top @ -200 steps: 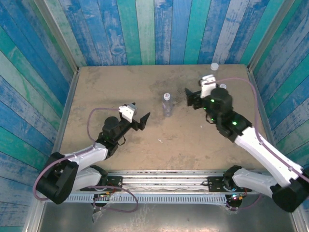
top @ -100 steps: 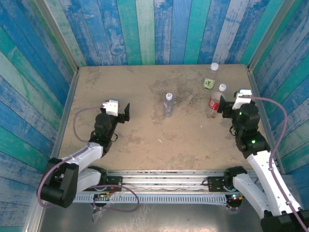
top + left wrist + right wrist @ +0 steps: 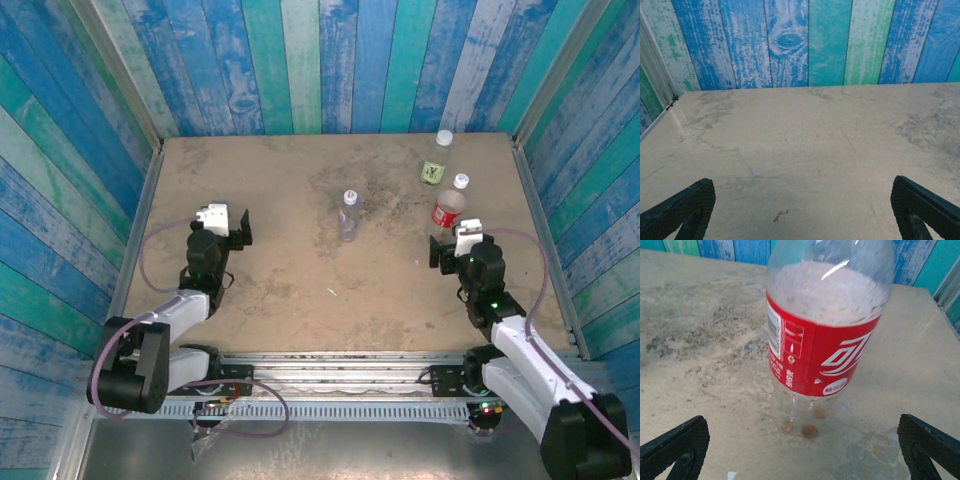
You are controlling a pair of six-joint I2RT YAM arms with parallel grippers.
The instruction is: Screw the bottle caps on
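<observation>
we saw the left fingers (image 3: 682,206) and right fingers (image 3: 680,441) spread, empty. on the counter (image 3: 270,180) stood the capped plain bottle (image 3: 347,220) mid-counter, green-labelled bottle (image 3: 433,171) far right, and red-labelled bottle (image 3: 822,350) just before the right fingers.

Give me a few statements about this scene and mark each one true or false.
1. The red-labelled bottle stands upright in front of the right gripper. True.
2. The left gripper is shut on a cap. False: it is open and empty.
3. The plain bottle lies on its side. False: it stands upright.
4. The green-labelled bottle stands farther from the right gripper than the red-labelled bottle does. True.
5. A white cap sits on the red-labelled bottle. True.
</observation>
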